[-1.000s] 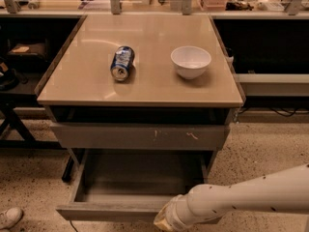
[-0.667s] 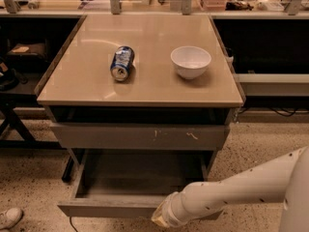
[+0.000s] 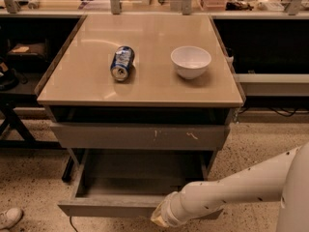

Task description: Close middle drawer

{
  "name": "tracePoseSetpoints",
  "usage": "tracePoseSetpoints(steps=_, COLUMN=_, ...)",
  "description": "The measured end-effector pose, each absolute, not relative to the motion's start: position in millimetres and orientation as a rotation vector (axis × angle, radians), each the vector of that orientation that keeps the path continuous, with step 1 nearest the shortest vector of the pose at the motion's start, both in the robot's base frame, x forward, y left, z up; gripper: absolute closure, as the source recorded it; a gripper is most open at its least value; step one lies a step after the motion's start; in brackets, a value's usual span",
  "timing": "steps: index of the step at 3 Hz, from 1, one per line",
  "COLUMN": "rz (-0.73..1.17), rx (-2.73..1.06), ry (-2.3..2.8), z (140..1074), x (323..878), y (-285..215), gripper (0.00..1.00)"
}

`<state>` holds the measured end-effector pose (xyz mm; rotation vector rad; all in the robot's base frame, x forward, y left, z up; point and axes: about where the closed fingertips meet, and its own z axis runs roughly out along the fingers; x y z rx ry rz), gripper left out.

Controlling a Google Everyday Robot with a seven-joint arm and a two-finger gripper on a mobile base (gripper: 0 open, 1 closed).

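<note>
The middle drawer (image 3: 120, 206) is a wide shallow grey box with a plain front. It stands pulled far out below the table top, and its inside looks empty. My gripper (image 3: 162, 216) is at the end of the white arm that comes in from the lower right. It rests against the drawer's front panel, right of its middle. Above the open drawer sits a taller grey front with pale scratch marks (image 3: 140, 137), which is shut.
A blue can (image 3: 121, 63) lies on its side and a white bowl (image 3: 190, 61) stands on the tan table top (image 3: 145, 88). Dark shelving and a table leg stand to the left. A white shoe (image 3: 8, 217) is on the speckled floor at lower left.
The end of my arm has shifted a little left along the drawer front. The drawer front looks slightly further in.
</note>
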<state>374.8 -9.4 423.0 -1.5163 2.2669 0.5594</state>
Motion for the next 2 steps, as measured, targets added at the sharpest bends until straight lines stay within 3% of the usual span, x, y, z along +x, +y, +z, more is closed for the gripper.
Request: tracePoseSetpoints(steps=2, rz=0.560, rx=-1.516, ry=2.267, z=423.0, x=374.8, y=-9.3, gripper=0.13)
